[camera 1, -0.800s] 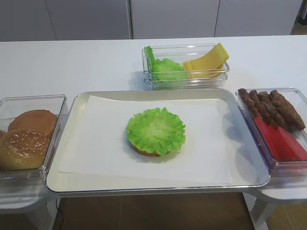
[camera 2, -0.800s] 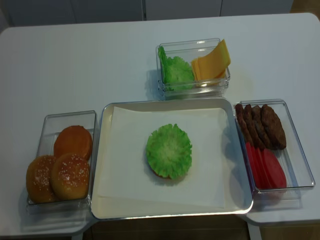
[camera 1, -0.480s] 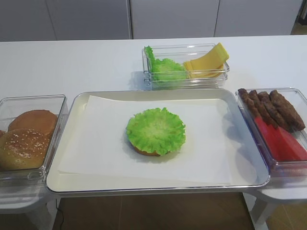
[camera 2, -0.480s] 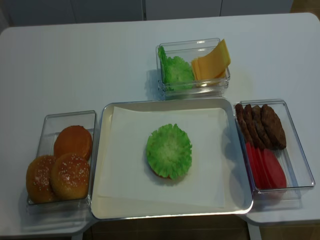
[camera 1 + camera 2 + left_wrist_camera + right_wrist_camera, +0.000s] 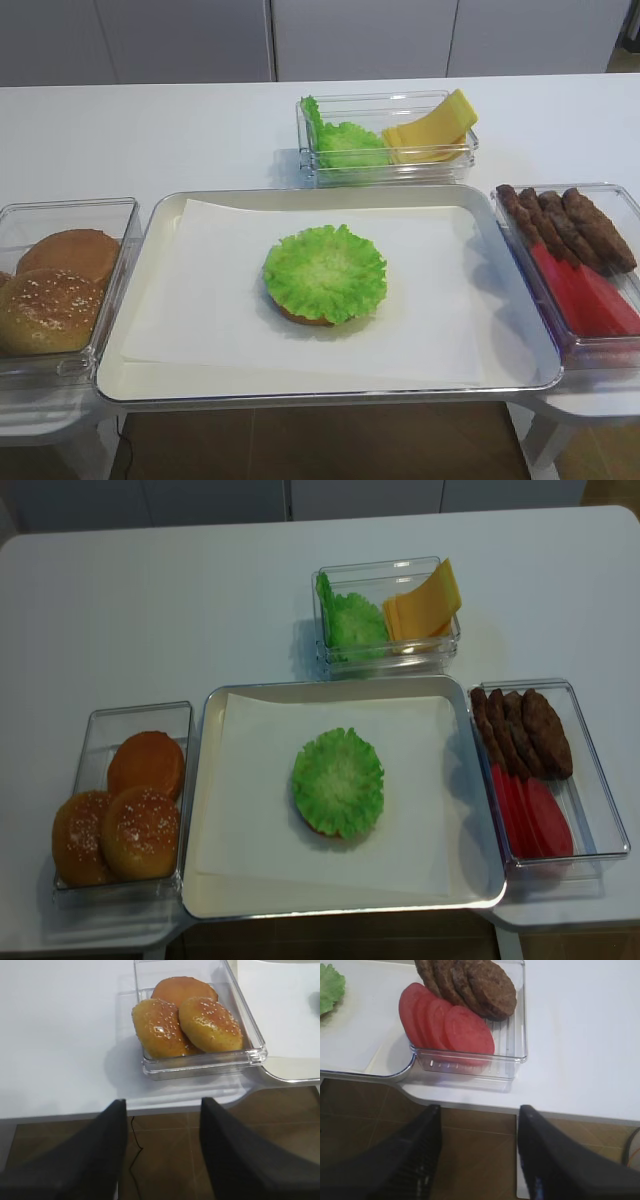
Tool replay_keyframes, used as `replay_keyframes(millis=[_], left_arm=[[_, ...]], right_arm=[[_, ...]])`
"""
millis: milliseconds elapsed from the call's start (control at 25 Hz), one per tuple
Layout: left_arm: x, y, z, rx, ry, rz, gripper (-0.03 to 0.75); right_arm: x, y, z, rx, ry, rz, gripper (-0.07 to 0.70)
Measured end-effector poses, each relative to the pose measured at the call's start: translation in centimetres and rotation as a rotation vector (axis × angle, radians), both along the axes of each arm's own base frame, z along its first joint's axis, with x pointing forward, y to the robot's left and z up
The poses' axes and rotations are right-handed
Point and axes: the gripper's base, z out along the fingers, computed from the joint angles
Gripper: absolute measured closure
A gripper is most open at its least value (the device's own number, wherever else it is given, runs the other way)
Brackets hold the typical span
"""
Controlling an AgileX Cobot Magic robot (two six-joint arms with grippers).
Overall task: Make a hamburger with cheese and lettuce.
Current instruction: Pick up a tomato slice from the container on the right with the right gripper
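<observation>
Hamburger (image 5: 322, 285): mid-tray (image 5: 330, 385), we see bun half under lettuce (image 5: 325, 268); cheese and top bun left, we judge
Grippers: right gripper (image 5: 477, 1152) and left gripper (image 5: 162, 1147) both parted, empty, above table height
Buns (image 5: 140, 830): we count three
Tomato slices (image 5: 445, 1025): about four
Patties (image 5: 470, 982): about four
Cheese (image 5: 432, 130): far box, several; spare lettuce leaves (image 5: 345, 140) beside, uncountable

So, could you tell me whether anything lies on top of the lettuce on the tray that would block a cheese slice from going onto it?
Nothing visible does. The lettuce on the tray has a bare top. The cheese stands in the back container, beside spare leaves, with the container right up against the tray.
</observation>
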Motion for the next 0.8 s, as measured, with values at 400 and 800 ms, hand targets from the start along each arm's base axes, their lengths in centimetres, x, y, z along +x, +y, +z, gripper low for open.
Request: replay_keyframes(millis=[400, 800], left_arm=[[0.0, 0.0, 0.0, 0.0, 0.0, 0.0, 0.357], [0.0, 0.0, 0.0, 0.0, 0.0, 0.0, 0.357]], right_arm=[[0.0, 0.0, 0.0, 0.0, 0.0, 0.0, 0.239], [0.01, 0.0, 0.02, 0.02, 0.001, -0.014, 0.239]])
